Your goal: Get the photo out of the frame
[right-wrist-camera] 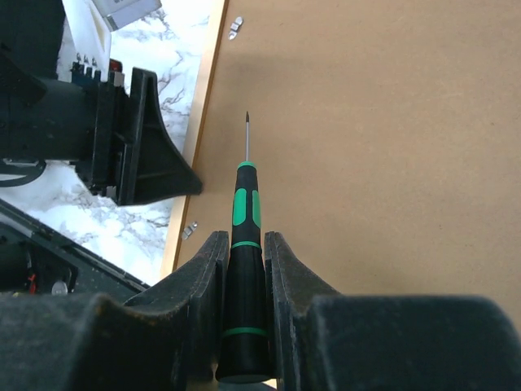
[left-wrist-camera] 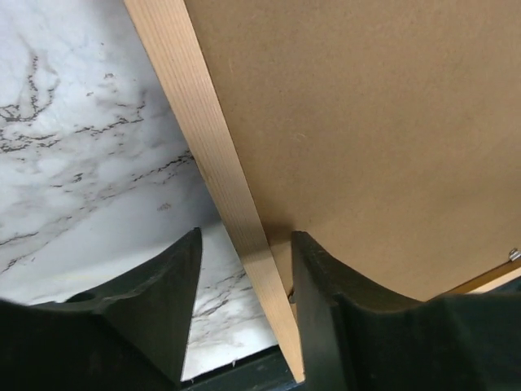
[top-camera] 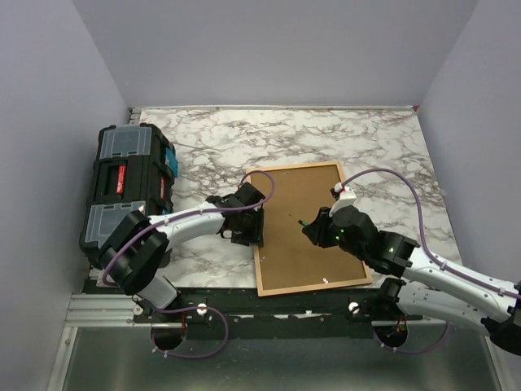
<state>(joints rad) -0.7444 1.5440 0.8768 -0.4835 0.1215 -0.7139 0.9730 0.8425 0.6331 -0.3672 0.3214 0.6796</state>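
Frame (left-wrist-camera: 220,163) lies face-down on the bench (left-wrist-camera: 81,163), photo hidden under the backing board (right-wrist-camera: 391,163). Left tool (left-wrist-camera: 246,236) straddles its edge, unclosed; right tool (right-wrist-camera: 244,238) clamps a screwdriver (right-wrist-camera: 244,204), which may skid if the frame shifts.

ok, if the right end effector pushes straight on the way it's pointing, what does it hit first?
Probably the brown backing board: the screwdriver in the right end effector leads, tip angled onto it, short of the frame rail. Depth unclear.

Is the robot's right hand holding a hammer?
No, the right gripper is shut on a black-and-green screwdriver, its thin tip pointing over the brown backing board.
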